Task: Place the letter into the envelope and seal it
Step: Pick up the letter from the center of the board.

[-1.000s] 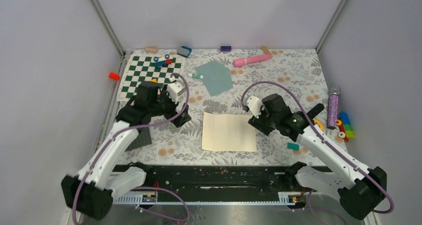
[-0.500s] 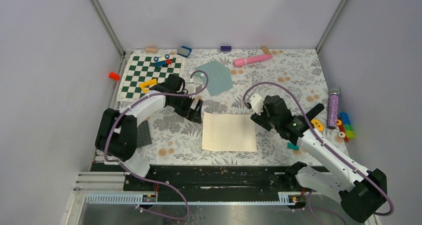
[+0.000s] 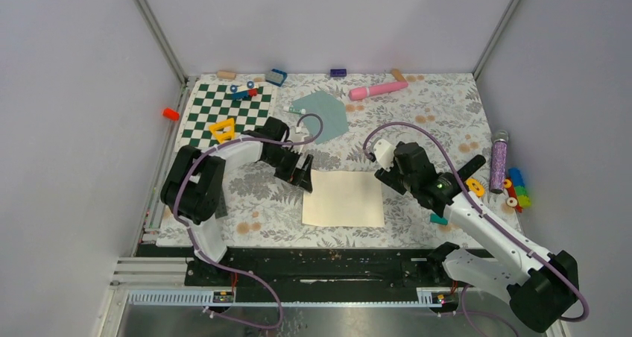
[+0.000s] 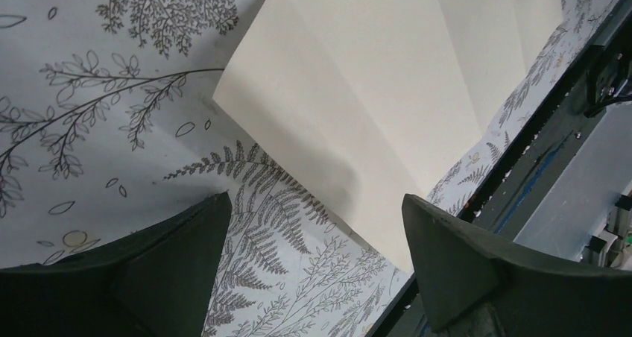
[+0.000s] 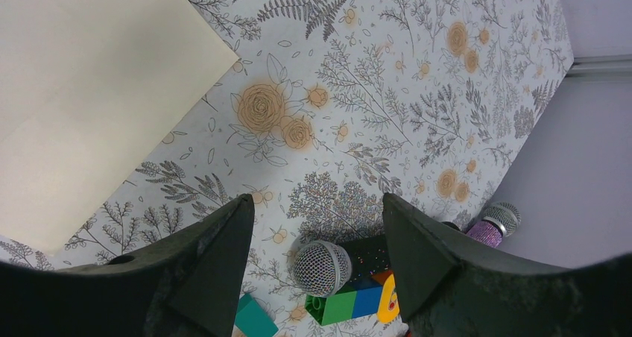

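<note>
Letter [image 3: 343,198] just beside left gripper [image 3: 304,179]

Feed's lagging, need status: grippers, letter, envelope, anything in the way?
Left gripper open, empty, at far-left corner of letter. Right gripper open, empty, off its far-right corner. Letter flat, outside envelope. Nothing lying on it.

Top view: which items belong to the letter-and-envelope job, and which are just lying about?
Job:
letter
envelope

Lying about:
chessboard
pink tube
purple microphone
yellow triangle
toy blocks
</note>
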